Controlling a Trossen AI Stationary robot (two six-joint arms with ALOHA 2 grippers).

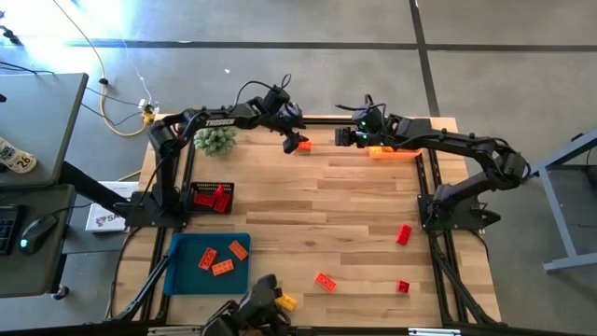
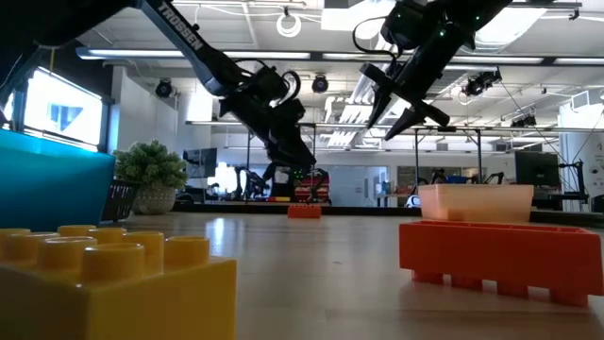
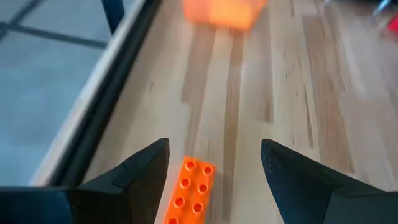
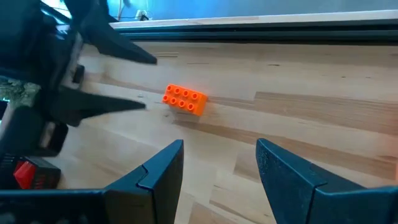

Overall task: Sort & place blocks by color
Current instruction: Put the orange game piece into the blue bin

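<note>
We are holding our left claw [image 3: 214, 177] partly open and empty, above an orange brick [image 3: 188, 198] lying studs-up on the tabletop [image 3: 280, 93]. We judge this is the pickup step; next we need to lower and close. Our right claw [image 4: 219, 163] is hovering nearby, also open and empty.

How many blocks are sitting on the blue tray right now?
3, all orange, on the blue tray: the left block, the right block, and the lower block between them, lowest in the high view. None seems hidden.
</note>
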